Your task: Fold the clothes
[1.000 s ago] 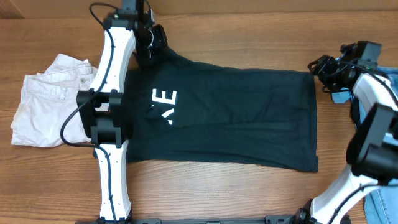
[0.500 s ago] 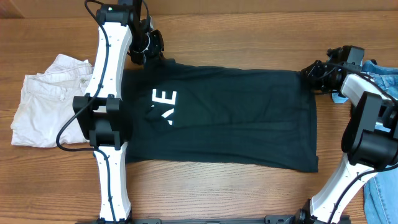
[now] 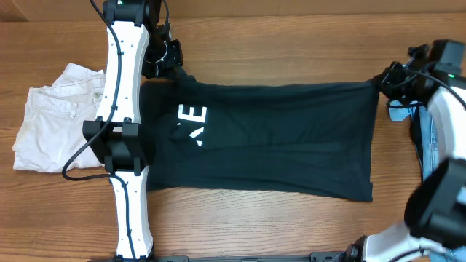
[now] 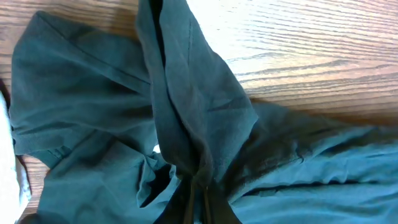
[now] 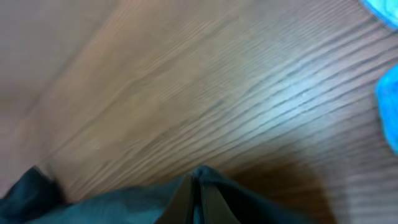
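- Your left gripper is clenched on the shirt at its far shoulder, with cloth bunched between the fingers.
- Your right gripper looks pinched on the far hem corner, though that wrist view is blurred.
- The shirt is partly lifted off the table, between shorts and jeans.

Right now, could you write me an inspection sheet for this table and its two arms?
Surface: wooden table, bare around the cloth.
Job's things: dark T-shirt partly lifted, white letters up, far edge stretched between the grippers.
Clutter: white shorts at one end, blue jeans at the other.
Grippers: left gripper shut on the collar-end corner; right gripper shut on the hem-end corner.
Cables: black cable loops out near the shorts.
Surroundings: nothing seen.
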`<state>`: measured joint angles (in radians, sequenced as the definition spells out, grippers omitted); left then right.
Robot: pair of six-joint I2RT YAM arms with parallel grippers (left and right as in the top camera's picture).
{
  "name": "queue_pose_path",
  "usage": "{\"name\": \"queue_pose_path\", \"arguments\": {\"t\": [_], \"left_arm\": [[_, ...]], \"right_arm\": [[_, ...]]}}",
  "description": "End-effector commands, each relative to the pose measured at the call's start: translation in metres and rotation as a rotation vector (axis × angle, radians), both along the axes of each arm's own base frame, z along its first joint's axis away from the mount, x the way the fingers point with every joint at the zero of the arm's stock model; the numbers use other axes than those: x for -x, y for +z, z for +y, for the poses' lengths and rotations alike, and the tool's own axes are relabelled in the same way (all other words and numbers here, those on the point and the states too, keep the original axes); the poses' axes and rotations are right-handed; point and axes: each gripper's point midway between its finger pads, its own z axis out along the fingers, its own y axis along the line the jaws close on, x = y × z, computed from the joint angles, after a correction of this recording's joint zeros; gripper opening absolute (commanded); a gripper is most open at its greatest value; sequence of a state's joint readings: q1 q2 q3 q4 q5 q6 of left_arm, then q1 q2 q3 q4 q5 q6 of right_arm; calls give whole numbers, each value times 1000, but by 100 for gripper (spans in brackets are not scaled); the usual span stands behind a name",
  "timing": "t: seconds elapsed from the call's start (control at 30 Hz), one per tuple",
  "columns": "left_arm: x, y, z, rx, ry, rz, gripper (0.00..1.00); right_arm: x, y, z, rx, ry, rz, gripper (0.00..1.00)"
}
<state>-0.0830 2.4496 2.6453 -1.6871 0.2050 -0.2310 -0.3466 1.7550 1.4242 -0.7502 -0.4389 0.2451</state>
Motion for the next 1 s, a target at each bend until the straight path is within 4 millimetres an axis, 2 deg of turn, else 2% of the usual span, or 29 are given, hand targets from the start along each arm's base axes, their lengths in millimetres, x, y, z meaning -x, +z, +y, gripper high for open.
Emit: {"name": "queue_pose_path", "arguments": {"t": [0.0, 0.13, 0.23, 0.3, 0.4, 0.53, 0.67, 0.87, 0.97], "left_arm": [[0, 35, 2, 8, -31, -93, 4], [5, 55, 8, -57, -48, -146, 4], [17, 57, 8, -99, -61, -127, 4], [31, 48, 6, -110, -75, -71, 4], [60, 22, 5, -122, -95, 63, 4], [87, -12, 7, -133, -129, 211, 4], [114, -34, 11, -140, -191, 324, 4], [165, -49, 30, -200, -245, 474, 4], [174, -45, 35, -205, -242, 477, 4]], "right_arm": [[13, 18, -4, 48, -12, 8, 4], [34, 5, 4, 16, -1, 108, 4], [40, 3, 8, 2, 16, 131, 4], [48, -1, 13, -15, 21, 168, 4], [65, -19, 21, -45, 28, 252, 4], [93, -42, 31, -82, 29, 378, 4], [130, -56, 19, 4, -6, 553, 4], [167, -61, -4, 140, -98, 734, 4], [176, -60, -2, 140, -89, 772, 4]]}}
